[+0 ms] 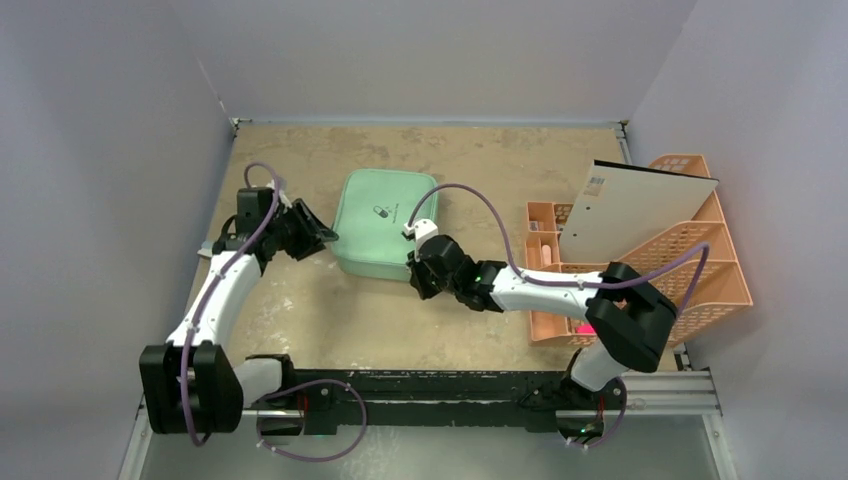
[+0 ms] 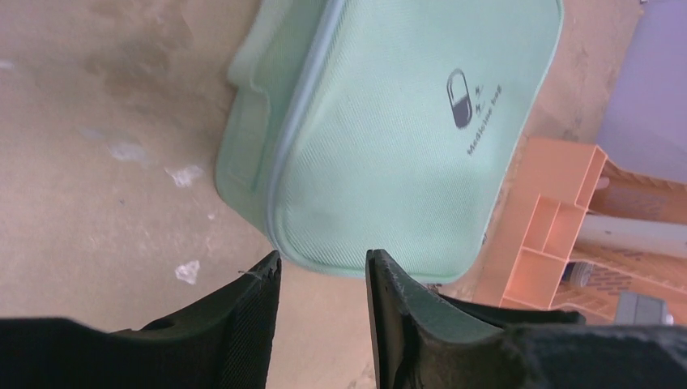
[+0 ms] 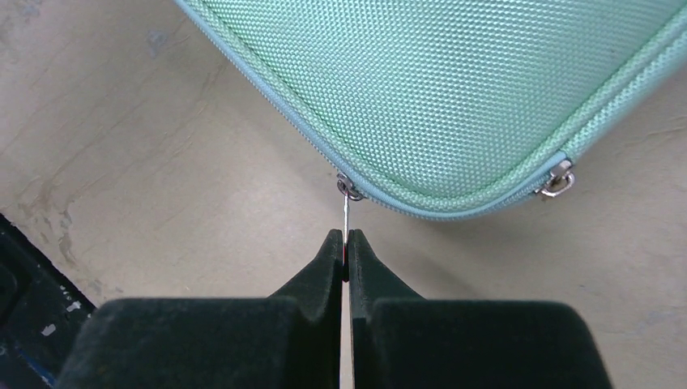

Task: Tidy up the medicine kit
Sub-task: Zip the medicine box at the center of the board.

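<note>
The mint-green medicine kit point(image 1: 383, 222) lies closed on the table, pill logo on its lid point(image 2: 459, 98). My left gripper point(image 2: 322, 267) is open and empty, its fingers just off the kit's left edge, not touching. My right gripper point(image 3: 346, 240) is shut on a thin metal zipper pull point(image 3: 347, 212) at the kit's near right corner point(image 3: 454, 121). A second zipper pull point(image 3: 557, 181) hangs free further along the zip. In the top view my right gripper point(image 1: 420, 272) sits at the kit's near right corner and my left gripper point(image 1: 322, 238) at its left side.
A peach lattice rack point(image 1: 690, 250) stands at the right with a white board point(image 1: 632, 212) leaning in it; small peach trays point(image 1: 545, 232) lie in front. The rack also shows in the left wrist view point(image 2: 559, 235). Grey walls enclose the table.
</note>
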Robot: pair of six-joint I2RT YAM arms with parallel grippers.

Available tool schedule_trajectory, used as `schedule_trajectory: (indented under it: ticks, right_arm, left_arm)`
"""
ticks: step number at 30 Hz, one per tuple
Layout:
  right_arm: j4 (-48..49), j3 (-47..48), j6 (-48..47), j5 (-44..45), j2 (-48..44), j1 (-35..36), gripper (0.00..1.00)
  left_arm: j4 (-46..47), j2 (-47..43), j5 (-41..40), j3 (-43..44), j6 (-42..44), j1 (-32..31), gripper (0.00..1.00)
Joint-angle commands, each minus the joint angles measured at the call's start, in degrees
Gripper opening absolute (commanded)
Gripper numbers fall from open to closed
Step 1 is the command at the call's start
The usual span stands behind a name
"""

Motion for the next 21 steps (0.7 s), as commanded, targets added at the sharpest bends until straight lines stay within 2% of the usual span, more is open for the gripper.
schedule_trajectory:
  ticks: [1, 6, 10, 21]
  right_arm:
    - [3.3, 3.7, 3.8, -0.9, 2.4, 2.4, 0.00]
    - [2.7, 6.9, 4.8, -1.6, 5.0, 4.4, 0.00]
    - [2.4, 8.4, 5.6, -0.5, 5.4, 5.9, 0.00]
    - [2.2, 10.6, 6.1, -0.6, 7.8, 7.8, 0.00]
  left_arm:
    - [0.1, -4.7, -0.6, -4.1, -3.9, -4.1, 0.42]
    - [3.6, -5.2, -0.1, -7.4, -9.1, -7.7, 0.44]
    - [5.2, -4.8, -2.8, -9.0, -11.0, -11.6, 0.45]
    - [14.5, -3.0, -2.5, -15.0, -15.9, -12.3, 0.45]
